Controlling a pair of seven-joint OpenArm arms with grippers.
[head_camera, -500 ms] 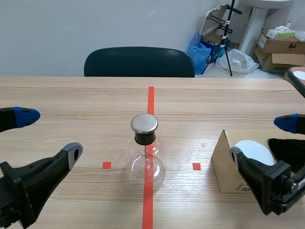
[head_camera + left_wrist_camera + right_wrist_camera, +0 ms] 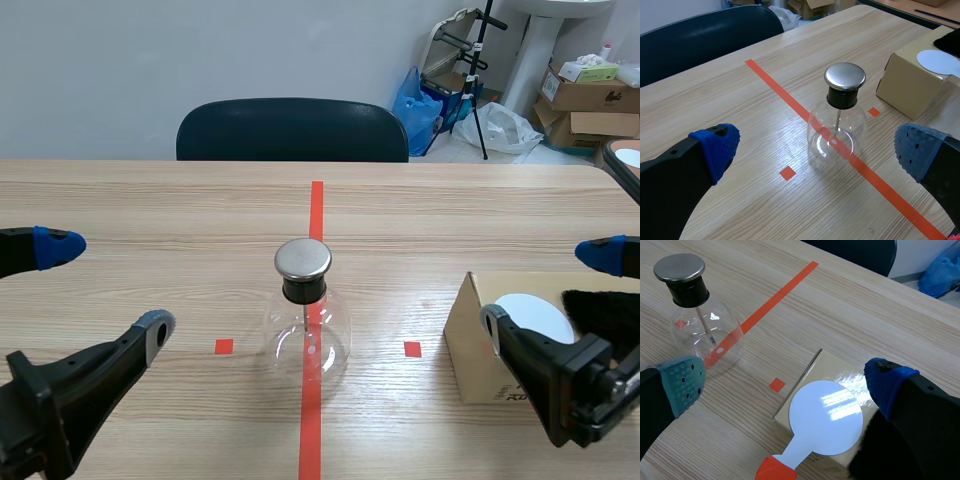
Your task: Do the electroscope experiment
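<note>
Scene view: the electroscope flask (image 2: 306,325) stands upright on the tabletop (image 2: 150,200), on the centre tape (image 2: 316,200); left jaws and right jaws are wide and empty. Left wrist view: the flask is ahead of the jaws, apart. Right wrist view: the white paddle (image 2: 825,423) lies on the cardboard box (image 2: 814,374) beneath the jaws. Hazard: a careless sweep could topple the glass flask.

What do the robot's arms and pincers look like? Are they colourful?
Mostly black and chunky! The left pincer and the right pincer each have two thick black fingers with rounded ends. Each fingertip wears a soft pad dotted with tiny holes. That is the only colour: a bright blue pad here, a grey-green pad there.
</note>
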